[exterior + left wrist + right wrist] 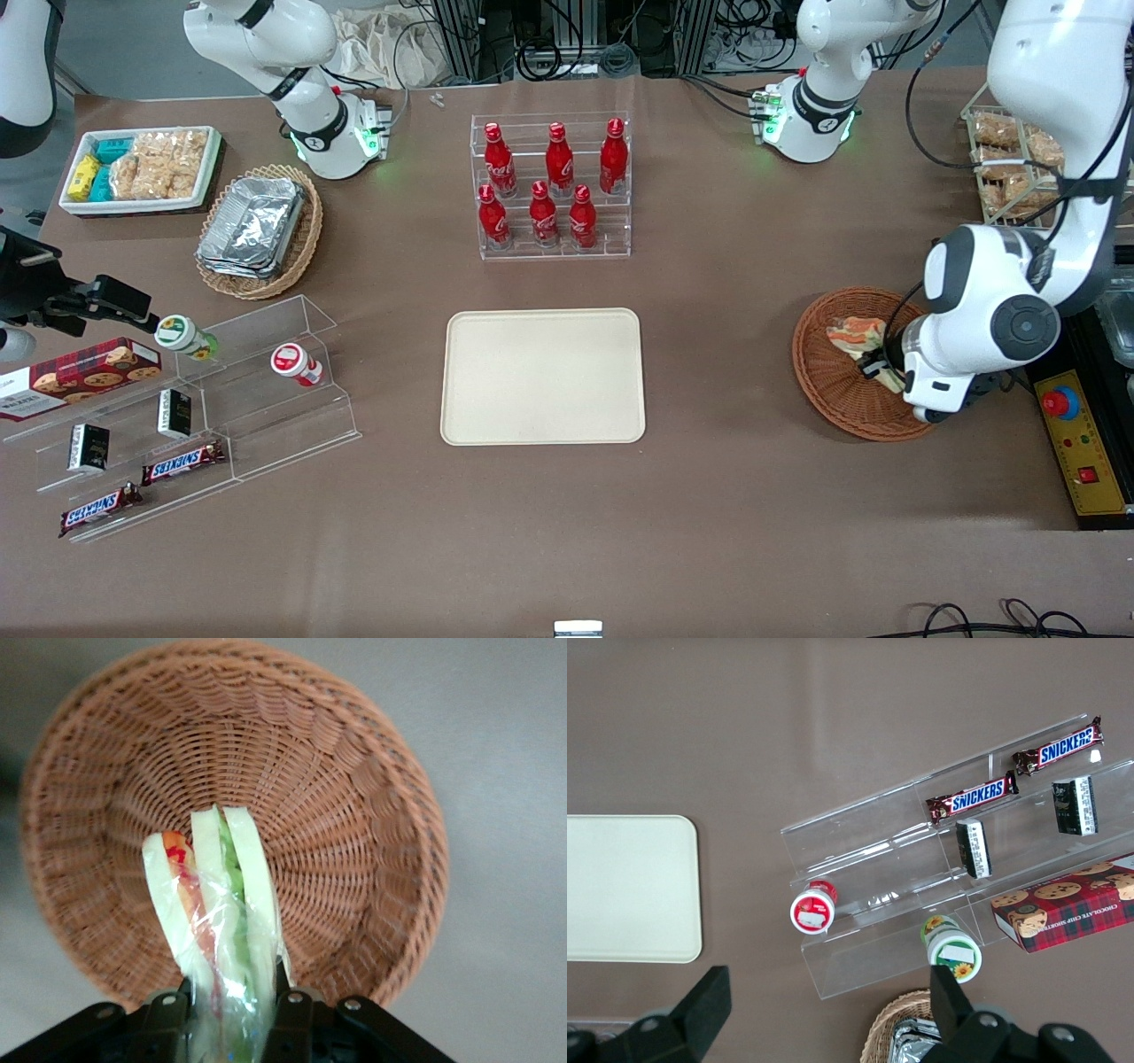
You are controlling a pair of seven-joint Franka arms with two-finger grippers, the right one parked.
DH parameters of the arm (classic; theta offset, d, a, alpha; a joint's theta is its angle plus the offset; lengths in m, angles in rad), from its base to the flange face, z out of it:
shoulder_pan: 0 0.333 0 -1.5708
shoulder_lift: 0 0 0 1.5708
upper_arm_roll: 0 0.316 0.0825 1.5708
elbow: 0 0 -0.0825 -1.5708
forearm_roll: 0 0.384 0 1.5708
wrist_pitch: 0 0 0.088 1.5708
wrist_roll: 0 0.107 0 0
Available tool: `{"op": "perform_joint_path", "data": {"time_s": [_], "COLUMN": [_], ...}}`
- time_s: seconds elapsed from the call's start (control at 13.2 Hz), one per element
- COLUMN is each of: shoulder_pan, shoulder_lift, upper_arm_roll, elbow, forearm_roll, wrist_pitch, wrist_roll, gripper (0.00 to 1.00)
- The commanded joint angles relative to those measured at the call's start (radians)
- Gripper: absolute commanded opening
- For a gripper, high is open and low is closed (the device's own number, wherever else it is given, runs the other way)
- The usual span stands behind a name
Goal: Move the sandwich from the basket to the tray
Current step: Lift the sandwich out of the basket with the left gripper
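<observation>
The sandwich (855, 335) is a plastic-wrapped wedge with pale bread and orange and green layers. It sits over the round reddish-brown wicker basket (833, 399) toward the working arm's end of the table. My left gripper (874, 365) is over the basket and shut on the sandwich. In the left wrist view the black fingers (292, 1014) press the sandwich (217, 904) from both sides, with the basket's weave (354, 815) beneath. I cannot tell whether the sandwich still touches the basket. The cream rectangular tray (542, 376) lies bare at the table's middle and also shows in the right wrist view (629, 886).
A clear rack of red bottles (554, 186) stands farther from the camera than the tray. A yellow control box with a red button (1076, 439) lies beside the basket. A clear stepped shelf with snacks (195, 416), a tan basket of foil containers (257, 230) and a white snack bin (142, 168) lie toward the parked arm's end.
</observation>
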Motion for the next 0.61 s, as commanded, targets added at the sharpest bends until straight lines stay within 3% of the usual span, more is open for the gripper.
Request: {"op": "perform_joint_path", "data": {"time_s": [0.0, 0.23, 0.53], "shoulder_pan": [0.000, -0.002, -0.002], "shoulder_lift": [-0.015, -0.009, -0.006], "upper_arm_roll": [-0.049, -0.121, -0.285], "elbow": [0.175, 0.335, 0.331], "forearm_roll": [-0.009, -0.026, -0.026], "wrist_pitch": [-0.211, -0.369, -0.359], "wrist_roll": [-0.005, 0.006, 0.058], "gripper": [0.00, 0.00, 0.01]}}
